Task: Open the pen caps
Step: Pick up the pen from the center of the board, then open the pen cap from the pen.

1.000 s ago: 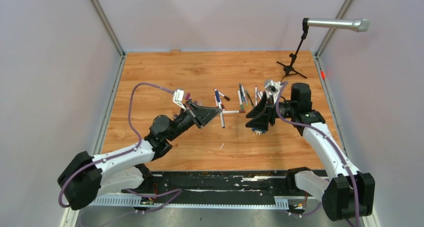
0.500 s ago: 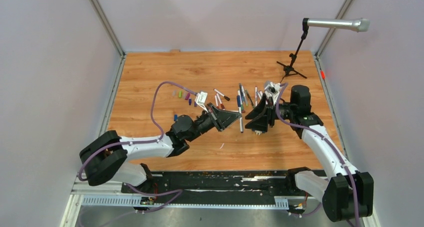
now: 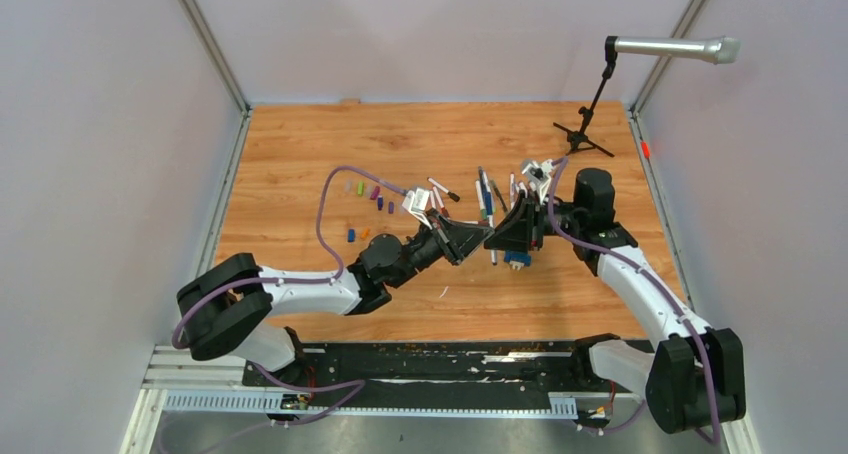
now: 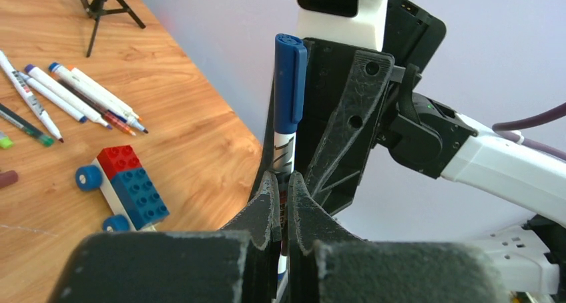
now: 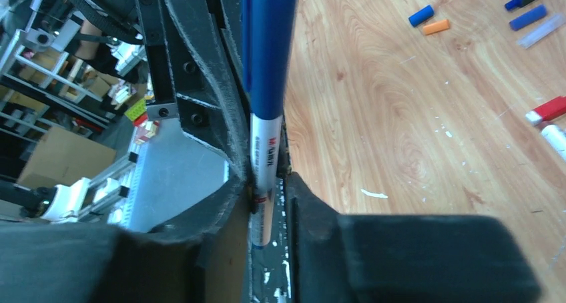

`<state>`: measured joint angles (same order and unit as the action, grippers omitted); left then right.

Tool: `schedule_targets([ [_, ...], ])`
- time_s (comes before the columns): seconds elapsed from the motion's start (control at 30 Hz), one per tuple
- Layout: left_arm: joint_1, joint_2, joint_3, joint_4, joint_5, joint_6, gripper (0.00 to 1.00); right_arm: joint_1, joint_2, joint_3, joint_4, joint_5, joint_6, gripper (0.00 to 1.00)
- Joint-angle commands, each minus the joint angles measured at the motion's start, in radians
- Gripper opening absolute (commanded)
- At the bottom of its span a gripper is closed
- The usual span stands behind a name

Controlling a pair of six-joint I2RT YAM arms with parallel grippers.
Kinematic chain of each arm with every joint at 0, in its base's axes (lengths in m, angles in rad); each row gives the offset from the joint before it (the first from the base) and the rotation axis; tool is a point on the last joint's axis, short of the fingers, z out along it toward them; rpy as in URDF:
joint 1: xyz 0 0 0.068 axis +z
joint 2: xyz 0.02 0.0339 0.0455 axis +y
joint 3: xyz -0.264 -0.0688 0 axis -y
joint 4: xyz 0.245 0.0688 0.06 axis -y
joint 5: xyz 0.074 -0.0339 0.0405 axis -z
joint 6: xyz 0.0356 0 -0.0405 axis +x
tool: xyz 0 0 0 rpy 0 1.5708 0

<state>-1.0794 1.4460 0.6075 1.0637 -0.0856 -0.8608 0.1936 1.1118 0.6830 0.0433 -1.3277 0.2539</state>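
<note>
left gripper point(image 4: 281, 183) is clamped on a pen point(image 4: 283, 153) by its white barrel, holding it up so the blue cap point(image 4: 290, 83) stands clear beyond the fingertips, free to be pulled. right gripper point(image 5: 267, 183) has its jaws narrow round the same barrel, just beside the left tips; whether they pinch it i cannot tell. that hold looks too low to take the cap. loose caps point(image 3: 376, 193) lie on the table point(image 3: 300, 154) to the left.

The pen cap point(image 4: 290, 83) looks glossy plastic, the pen point(image 4: 283, 153) smooth, the left claw point(image 4: 281, 179) rough and matt.
</note>
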Motion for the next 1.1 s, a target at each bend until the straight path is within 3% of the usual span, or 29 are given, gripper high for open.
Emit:
schedule_targets([
  [0.0,-0.021,-0.001,0.050,0.022,-0.059,0.043,0.00,0.006,-0.004,-0.001,0.084,-0.013,0.055,0.14],
  [0.03,-0.023,0.001,0.051,0.022,-0.064,0.040,0.00,0.006,-0.007,0.002,0.085,-0.016,0.058,0.03],
  [0.13,-0.024,0.003,0.048,0.034,-0.078,0.024,0.05,0.006,-0.018,0.006,0.084,-0.029,0.065,0.00],
  [0.37,-0.022,-0.105,0.057,-0.111,-0.111,0.047,0.85,-0.017,-0.051,0.044,-0.138,-0.064,-0.187,0.00],
  [0.43,-0.012,-0.132,0.058,-0.148,-0.099,0.057,0.99,-0.023,-0.059,0.041,-0.155,-0.086,-0.219,0.00],
  [0.6,0.097,-0.119,0.130,-0.261,0.117,-0.060,1.00,-0.025,-0.074,0.050,-0.245,-0.062,-0.320,0.00],
  [0.77,0.105,-0.106,0.213,-0.389,0.101,-0.037,1.00,-0.026,-0.068,0.065,-0.306,-0.008,-0.372,0.00],
  [1.07,0.098,-0.034,0.311,-0.487,0.134,0.038,0.76,-0.037,-0.047,0.068,-0.288,-0.030,-0.348,0.00],
])
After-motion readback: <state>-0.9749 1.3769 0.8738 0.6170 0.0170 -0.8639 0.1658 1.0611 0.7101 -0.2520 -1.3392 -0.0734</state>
